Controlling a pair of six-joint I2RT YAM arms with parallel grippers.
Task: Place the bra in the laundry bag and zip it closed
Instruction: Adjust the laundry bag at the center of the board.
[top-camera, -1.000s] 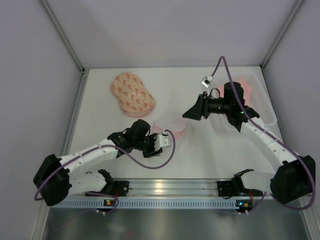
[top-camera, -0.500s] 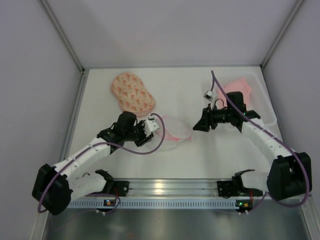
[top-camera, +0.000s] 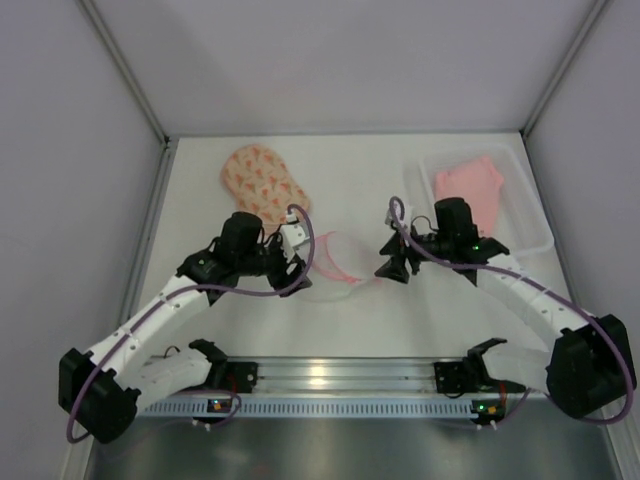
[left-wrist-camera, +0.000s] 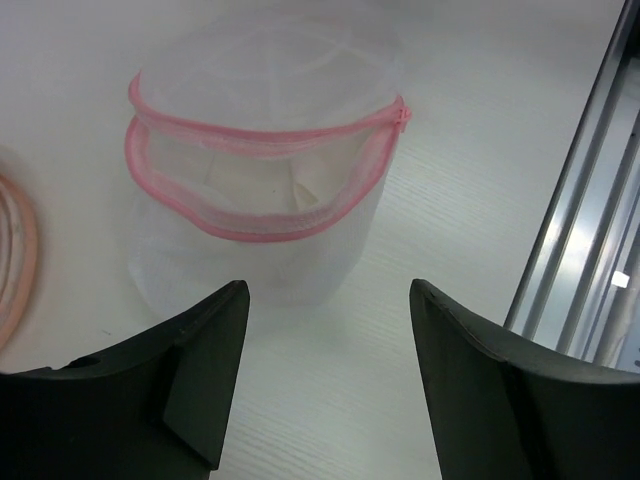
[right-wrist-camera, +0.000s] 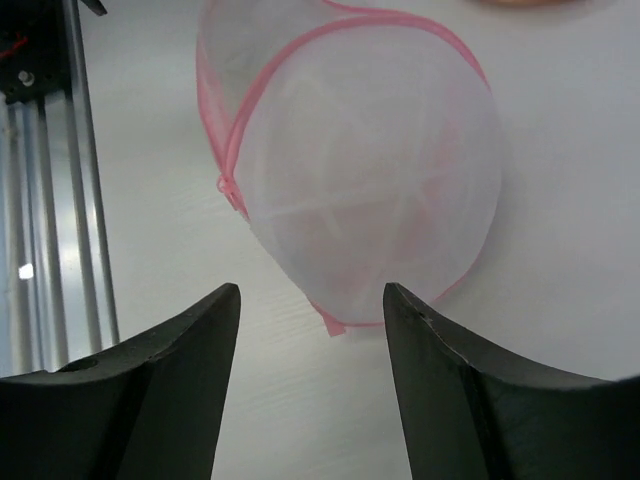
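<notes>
Left gripper (left-wrist-camera: 328, 290) of mine stands with its jaws wide apart and nothing between them. My right gripper (right-wrist-camera: 312, 290) is spread the same way and is also empty. Between the two lies a white mesh round pouch (top-camera: 338, 262) with a pink rim, on the white table (top-camera: 400, 330). My left fingers point at it from one side and my right fingers from the other, both near it but not touching.

The bra (top-camera: 470, 185) is off to my left at the back. It is a peanut-shaped, peach piece with a small red-orange print, lying on the table just beyond my left wrist.

The laundry bag (top-camera: 262, 183) lies on the table between my two grippers. It is round, white mesh, with a pink rim. My left wrist view catches only a sliver of the bra's pink edging at the left border. The bag's zip is open.
</notes>
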